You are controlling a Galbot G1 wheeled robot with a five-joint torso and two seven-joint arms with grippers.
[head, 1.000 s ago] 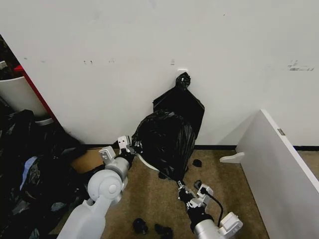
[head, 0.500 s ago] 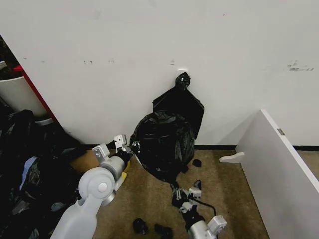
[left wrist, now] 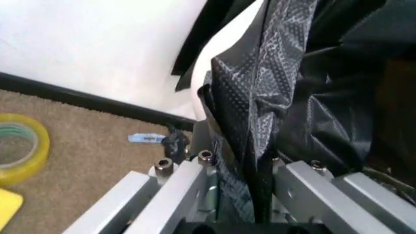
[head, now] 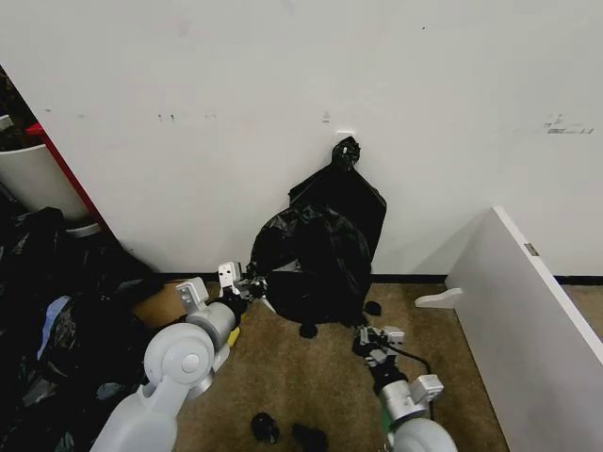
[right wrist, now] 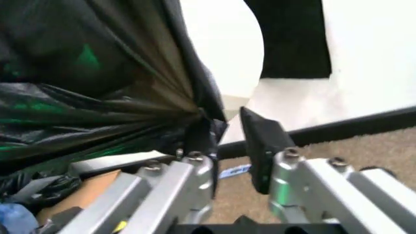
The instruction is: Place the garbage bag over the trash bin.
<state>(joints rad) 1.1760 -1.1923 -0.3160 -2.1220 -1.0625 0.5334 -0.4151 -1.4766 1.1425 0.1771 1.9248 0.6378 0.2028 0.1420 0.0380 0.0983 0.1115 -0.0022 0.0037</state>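
— Where was the garbage bag [head: 316,264] seen?

— It was draped against the wall, over the trash bin [left wrist: 224,73]; its left edge was clamped in the left gripper [head: 247,282]; a fold was pinched between the closed fingers [left wrist: 195,187].

— And the right gripper [head: 369,337]?

— It was held just below the bag; the film was bunched against one finger [right wrist: 195,161], the jaws being parted.

— What was found nearby?

— A knotted black bag [head: 347,188] behind; a tape roll [left wrist: 19,153] on the carpet; a white board [head: 528,320] at the right.
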